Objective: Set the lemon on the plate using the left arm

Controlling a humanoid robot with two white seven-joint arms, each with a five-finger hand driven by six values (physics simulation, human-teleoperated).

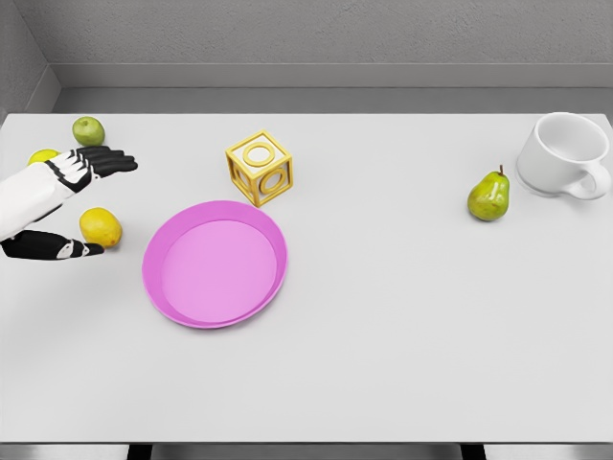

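- The left hand (72, 206) is spread wide, holding nothing, with fingers above and thumb below the lemon (101, 227).
- The lemon lies on the table (402, 335), just left of the pink plate (215, 264).
- Close evenly around its middle (round fruit rolls easily) before lifting right toward the plate.

A white table (383, 364) fills most of the frame. On it, left of centre, lies a pink plate (215, 264). Above it stands a yellow open-frame cube (260, 168). At the left sit a lemon (100, 227), a green apple (88, 130) and a yellow-green fruit (42, 155), partly hidden. At the right stand a pear (488, 196) and a white mug (565, 155).
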